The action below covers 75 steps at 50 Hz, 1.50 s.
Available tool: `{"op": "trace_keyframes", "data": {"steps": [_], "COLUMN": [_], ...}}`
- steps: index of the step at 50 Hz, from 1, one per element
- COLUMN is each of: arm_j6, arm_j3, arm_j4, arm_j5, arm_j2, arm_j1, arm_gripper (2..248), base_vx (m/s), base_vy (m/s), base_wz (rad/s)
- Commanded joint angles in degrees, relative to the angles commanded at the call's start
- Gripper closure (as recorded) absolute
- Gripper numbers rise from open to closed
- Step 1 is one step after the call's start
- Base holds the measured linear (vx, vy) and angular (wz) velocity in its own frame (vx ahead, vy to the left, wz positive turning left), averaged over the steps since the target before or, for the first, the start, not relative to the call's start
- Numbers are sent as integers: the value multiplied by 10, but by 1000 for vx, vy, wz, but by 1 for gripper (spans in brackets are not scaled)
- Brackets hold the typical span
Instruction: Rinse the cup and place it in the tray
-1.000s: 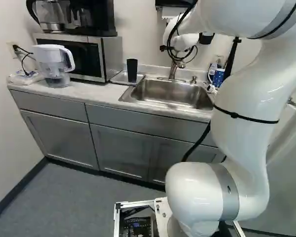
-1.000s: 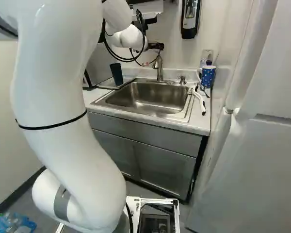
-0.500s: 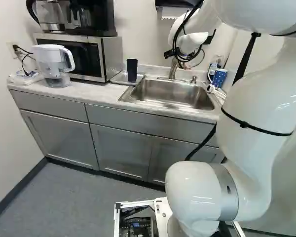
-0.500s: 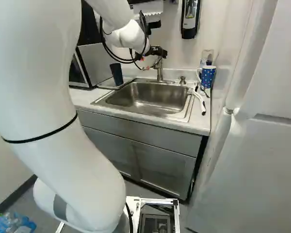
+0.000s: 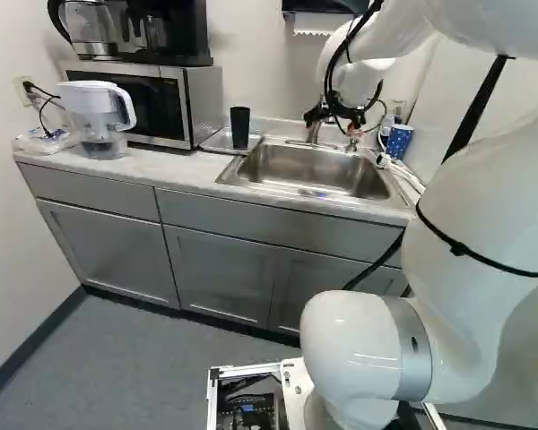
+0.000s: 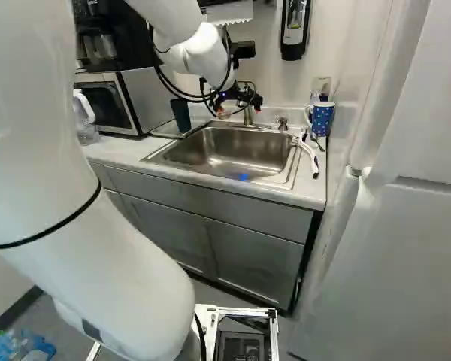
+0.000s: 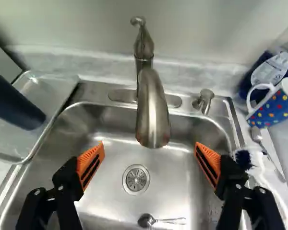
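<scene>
Over the sink [image 7: 110, 196], hangs with the gripper [image 6: 239, 113] spread wide, orange pads [image 7: 92, 163] well apart. Faces the faucet [image 7: 153, 112], its spout just ahead and in line with the gap. Looks down between the fingers on the drain [image 7: 136, 178], with a metal spoon [image 7: 146, 220] lying near it on the sink floor. Beyond the rim on the microwave [image 5: 161, 103] side, shows the dark cup [image 7: 14, 103] standing in the clear tray [image 7: 53, 91]. Across the sink, shows a spotted blue mug [image 7: 281, 108] on the counter [image 6: 308, 197], near a second spoon [image 7: 257, 136] and a white-handled brush [image 7: 260, 179]. Behind the basin, beside the faucet, shows a soap pump [image 7: 205, 100]. Farther off, past the tray and microwave, shows a white-topped pitcher [image 5: 97, 116].
</scene>
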Motion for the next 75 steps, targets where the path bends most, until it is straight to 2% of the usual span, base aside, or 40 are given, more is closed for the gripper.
{"op": "trace_keyframes", "data": {"steps": [20, 75], "arm_j6": [0, 0], "arm_j3": [6, 6], "arm_j4": [0, 0], "arm_j5": [-120, -121], "arm_j2": [6, 6], "arm_j1": [-1, -1], "arm_gripper": [3, 3], "base_vx": [0, -3], "base_vy": [0, 5], "base_wz": [0, -1]}}
